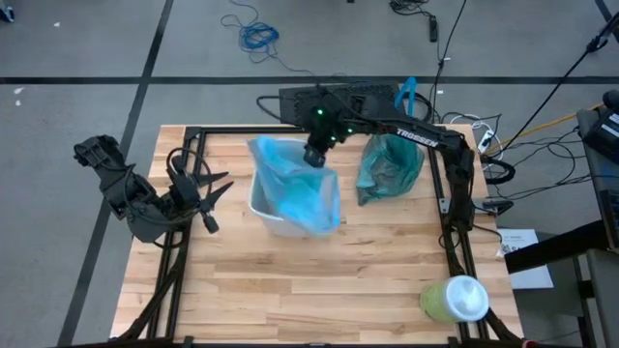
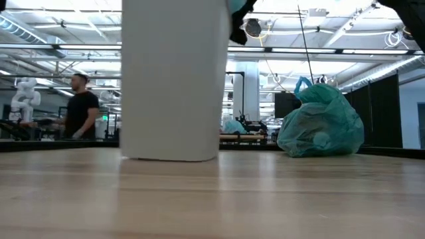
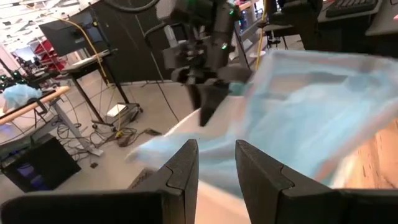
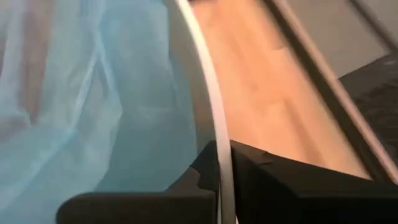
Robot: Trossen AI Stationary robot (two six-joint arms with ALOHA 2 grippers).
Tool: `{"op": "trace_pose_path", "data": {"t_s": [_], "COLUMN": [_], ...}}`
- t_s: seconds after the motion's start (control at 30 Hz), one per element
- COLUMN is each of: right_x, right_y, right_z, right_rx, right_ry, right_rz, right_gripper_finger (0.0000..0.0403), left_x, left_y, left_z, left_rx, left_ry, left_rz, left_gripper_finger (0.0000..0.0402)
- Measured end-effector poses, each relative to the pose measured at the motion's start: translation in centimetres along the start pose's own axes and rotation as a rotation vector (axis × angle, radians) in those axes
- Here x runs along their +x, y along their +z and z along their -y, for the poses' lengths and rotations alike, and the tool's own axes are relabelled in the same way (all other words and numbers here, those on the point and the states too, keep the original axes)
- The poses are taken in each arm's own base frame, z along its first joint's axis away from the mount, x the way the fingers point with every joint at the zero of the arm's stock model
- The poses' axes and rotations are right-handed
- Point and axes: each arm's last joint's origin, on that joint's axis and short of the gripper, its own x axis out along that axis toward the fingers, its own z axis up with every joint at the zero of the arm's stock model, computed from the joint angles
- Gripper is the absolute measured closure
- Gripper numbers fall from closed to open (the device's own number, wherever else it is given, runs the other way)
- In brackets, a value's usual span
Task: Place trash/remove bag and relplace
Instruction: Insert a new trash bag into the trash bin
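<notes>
Fresh sky-blue bag being fitted over the white bin; the full teal bag sits aside.

The wooden table lies bare across its whole near half, broken only by a pale-green container at the near right corner. The white bin stands mid-table, toward the far side, with the sky-blue bag draped over its rim and spilling down the right wall. The teal bag, bulging and tied, rests just right of the bin, apart from it. The right gripper is clamped on the bin's far rim where the blue plastic lies. The left gripper hovers left of the bin, fingers parted, empty.
</notes>
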Motion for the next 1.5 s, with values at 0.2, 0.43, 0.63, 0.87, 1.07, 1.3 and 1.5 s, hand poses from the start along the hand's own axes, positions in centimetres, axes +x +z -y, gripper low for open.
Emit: {"op": "trace_pose_path", "data": {"t_s": [0.2,0.43,0.63,0.87,1.07,1.3,1.5], "right_x": [-1.7,-1.8,-1.9,-1.9,-2.4,-2.4,-4.1], "right_y": [-1.3,-2.9,-3.1,-2.9,-2.8,-2.7,-2.0], "right_z": [-3.0,-6.8,-7.5,-7.0,-7.0,-7.0,-7.0], "right_rx": [-0.05,-0.116,-0.159,-0.202,-0.238,-0.273,-0.306], "right_ry": [-0.011,0.038,-0.009,-0.17,-0.198,-0.195,-0.241], "right_rz": [-0.07,-0.16,-0.149,-0.115,-0.096,-0.093,-0.032], "right_gripper_finger": [0.04,0.0402,0.0402,0.0354,0.0282,0.0225,0.0204], "left_x": [0.0,0.8,1.2,1.4,1.4,1.4,1.4], "left_y": [-0.1,-0.5,-0.8,-0.8,-0.8,-0.8,-0.8], "left_z": [0.4,2.9,4.1,4.3,4.3,4.3,4.3], "left_rx": [0.049,0.168,0.232,0.234,0.233,0.215,0.2], "left_ry": [-0.1,-0.136,-0.129,-0.122,-0.116,-0.113,-0.113], "left_rz": [-0.022,-0.055,-0.068,-0.071,-0.067,-0.067,-0.068], "left_gripper_finger": [0.03,0.03,0.03,0.03,0.03,0.03,0.03]}}
